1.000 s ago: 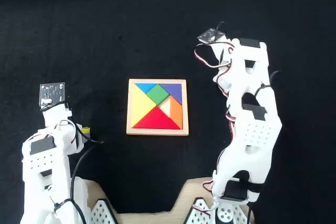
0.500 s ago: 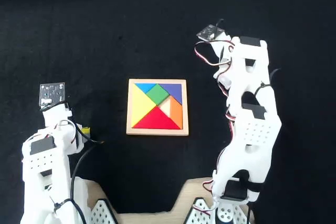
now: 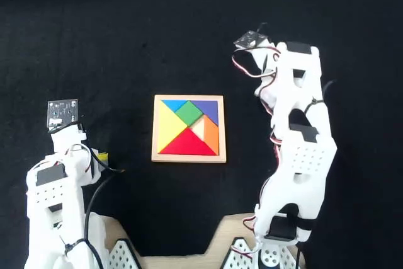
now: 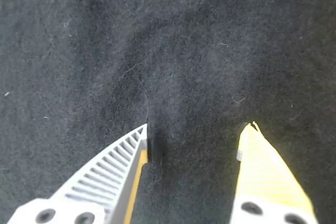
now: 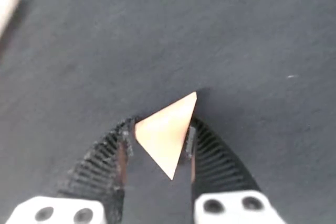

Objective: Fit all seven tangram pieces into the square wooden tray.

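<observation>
The square wooden tray (image 3: 189, 97) lies mid-table and holds a yellow triangle (image 3: 167, 127), a red triangle (image 3: 189, 144), a green square (image 3: 189, 112), a blue piece (image 3: 173, 104), a purple piece (image 3: 208, 109) and an orange piece (image 3: 213, 135). A pale triangular patch (image 3: 198, 129) shows between them. My right gripper (image 5: 160, 124) is closing on a small pale orange triangle (image 5: 165, 137) on the black cloth. The right arm (image 3: 296, 111) stands right of the tray. My left gripper (image 4: 199, 126) is open over bare cloth; the left arm (image 3: 60, 174) sits at the near left.
Black cloth (image 3: 126, 42) covers the table on all sides of the tray. A pale corner (image 5: 5, 1) shows at the edge of the right wrist view. The arm bases and a wooden table edge (image 3: 182, 259) are at the near side.
The right arm's wrist has drifted slightly toward the tray. The left arm and the tray's pieces have not moved.
</observation>
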`<action>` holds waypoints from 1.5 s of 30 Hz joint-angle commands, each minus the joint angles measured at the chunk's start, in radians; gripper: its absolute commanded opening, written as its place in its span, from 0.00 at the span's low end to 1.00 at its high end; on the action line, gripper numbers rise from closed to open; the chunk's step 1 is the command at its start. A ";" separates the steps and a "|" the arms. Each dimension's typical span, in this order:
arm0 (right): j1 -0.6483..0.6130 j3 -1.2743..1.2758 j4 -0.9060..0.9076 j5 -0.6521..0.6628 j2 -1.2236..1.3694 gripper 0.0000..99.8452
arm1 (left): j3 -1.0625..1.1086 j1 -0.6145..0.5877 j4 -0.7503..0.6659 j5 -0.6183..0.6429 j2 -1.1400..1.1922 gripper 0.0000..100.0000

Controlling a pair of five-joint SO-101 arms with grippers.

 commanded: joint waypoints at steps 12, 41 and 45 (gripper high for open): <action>-0.161 -0.073 0.353 -0.456 -0.406 0.02 | -0.005 0.004 -0.011 -0.005 -0.015 0.27; -0.560 0.443 -0.055 -1.191 -0.417 0.02 | -0.005 0.008 -0.011 -0.005 -0.015 0.27; -0.560 0.441 -0.055 -1.188 -0.415 0.02 | -0.005 0.008 -0.011 -0.005 -0.015 0.27</action>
